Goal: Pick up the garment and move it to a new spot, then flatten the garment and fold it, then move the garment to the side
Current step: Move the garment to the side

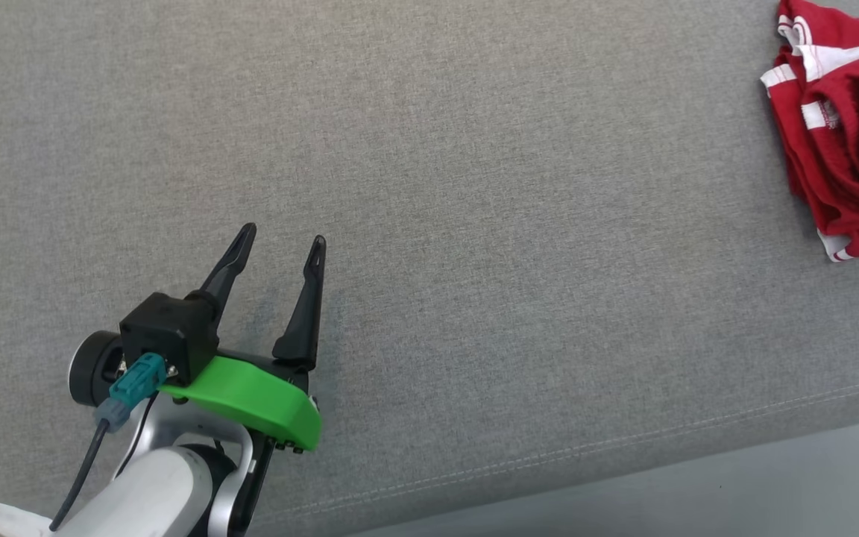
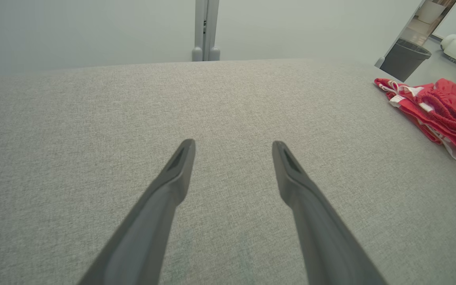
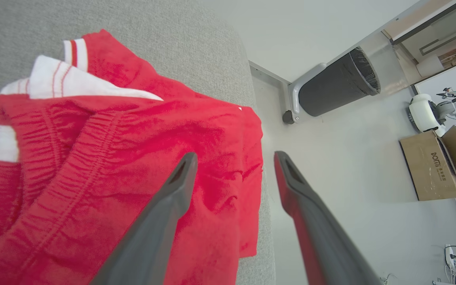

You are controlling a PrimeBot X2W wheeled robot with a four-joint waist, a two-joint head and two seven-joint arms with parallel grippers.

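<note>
The garment (image 1: 843, 127) is red with white stripes and an elastic waistband, lying folded in a bundle at the far right of the grey fabric surface (image 1: 474, 186). In the left wrist view the garment (image 2: 441, 107) sits at the right edge. My left gripper (image 1: 284, 242) is open over bare fabric at the lower left, far from the garment; its fingers (image 2: 176, 174) hold nothing. My right gripper (image 3: 234, 158) is open just above the garment (image 3: 113, 158), its fingers apart with nothing between them, over the garment's edge by the surface's rim.
The surface's front edge with a stitched seam (image 1: 623, 447) runs along the lower right, with floor beyond. A dark bin (image 3: 335, 87), a cardboard box (image 3: 434, 166) and another robot (image 3: 441, 111) stand on the floor past the surface. A grey post (image 2: 206, 29) rises behind the far edge.
</note>
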